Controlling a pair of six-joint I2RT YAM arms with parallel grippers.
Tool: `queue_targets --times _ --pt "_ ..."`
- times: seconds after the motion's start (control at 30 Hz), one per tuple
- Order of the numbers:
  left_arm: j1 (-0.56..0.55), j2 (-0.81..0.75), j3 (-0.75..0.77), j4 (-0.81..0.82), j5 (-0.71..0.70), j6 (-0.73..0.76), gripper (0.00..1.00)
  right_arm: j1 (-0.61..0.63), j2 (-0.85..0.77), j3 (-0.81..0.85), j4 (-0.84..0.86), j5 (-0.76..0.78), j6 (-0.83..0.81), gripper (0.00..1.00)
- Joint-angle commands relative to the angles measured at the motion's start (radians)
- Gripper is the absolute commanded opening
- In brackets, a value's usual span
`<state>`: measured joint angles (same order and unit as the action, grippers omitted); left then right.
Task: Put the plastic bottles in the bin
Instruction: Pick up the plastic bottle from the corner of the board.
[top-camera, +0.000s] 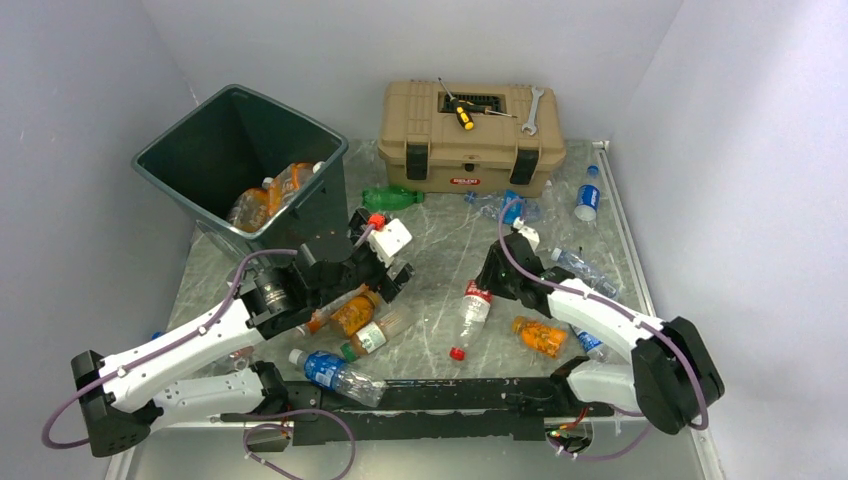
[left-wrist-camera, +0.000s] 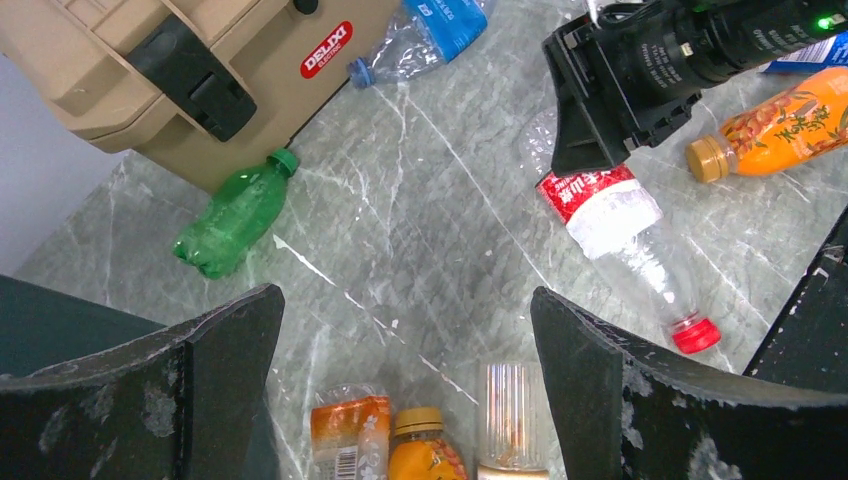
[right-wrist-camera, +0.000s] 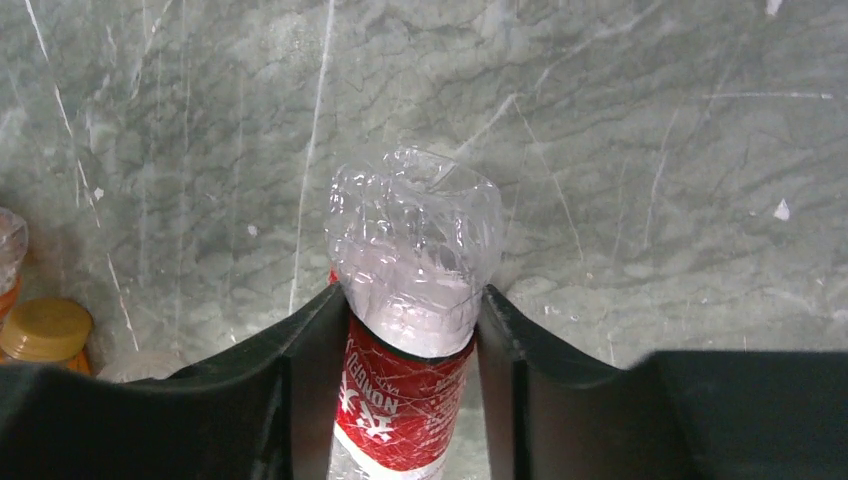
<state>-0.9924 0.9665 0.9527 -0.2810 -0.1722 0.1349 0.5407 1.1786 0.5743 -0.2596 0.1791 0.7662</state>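
Currently my right gripper (right-wrist-camera: 410, 305) is clamped on the red-labelled bottle (right-wrist-camera: 415, 240). Its matte black fingers press both sides of the thin, clear, crumpled plastic near the dented base, where the glossy red label begins. The bottle lies on the grey, veined, marble-look table (right-wrist-camera: 650, 150), red cap toward my bases, well apart from the bin (top-camera: 165, 150). That is a dark green, square, lip-rimmed tub at far left with orange bottles (top-camera: 270, 195) inside. My left gripper (left-wrist-camera: 405, 300) gapes wide, its scuffed black fingers holding nothing. A smooth green bottle (left-wrist-camera: 235, 215) lies beside the tan toolbox (left-wrist-camera: 120, 60).
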Motion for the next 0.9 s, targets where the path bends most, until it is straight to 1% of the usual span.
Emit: queue_targets --times 0.0,0.1,0.17,0.27,0.33,0.47,0.57,0.77,0.87 --pt "-0.009 -0.005 0.011 0.015 0.006 -0.003 0.99 -0.010 0.048 0.079 0.033 -0.022 -0.082 0.54" --pt "-0.011 -0.002 0.010 0.016 0.007 -0.001 0.99 -0.010 0.065 0.105 0.012 -0.045 -0.094 0.70" --pt "-0.012 0.001 0.013 0.011 0.004 0.000 1.00 -0.008 0.053 0.115 -0.014 -0.045 -0.101 0.78" --pt "-0.015 0.004 0.014 0.008 0.001 0.003 0.99 -0.008 0.036 0.120 -0.058 -0.078 -0.121 0.87" --pt "-0.016 0.004 0.015 0.007 0.004 0.005 0.99 -0.005 0.036 0.120 -0.094 -0.108 -0.130 0.90" --pt "-0.015 0.001 0.017 0.007 0.011 0.004 0.99 0.016 0.026 0.077 -0.116 -0.105 -0.125 0.93" --pt "-0.016 0.002 0.015 0.009 0.015 0.003 0.99 0.018 0.045 0.052 -0.105 -0.111 -0.126 0.93" --pt "-0.017 0.017 0.017 0.003 0.005 0.009 0.99 0.039 0.117 0.063 -0.071 -0.155 -0.153 0.85" --pt "-0.019 0.018 0.018 -0.002 -0.004 0.011 1.00 0.053 0.144 0.070 -0.066 -0.158 -0.164 0.78"
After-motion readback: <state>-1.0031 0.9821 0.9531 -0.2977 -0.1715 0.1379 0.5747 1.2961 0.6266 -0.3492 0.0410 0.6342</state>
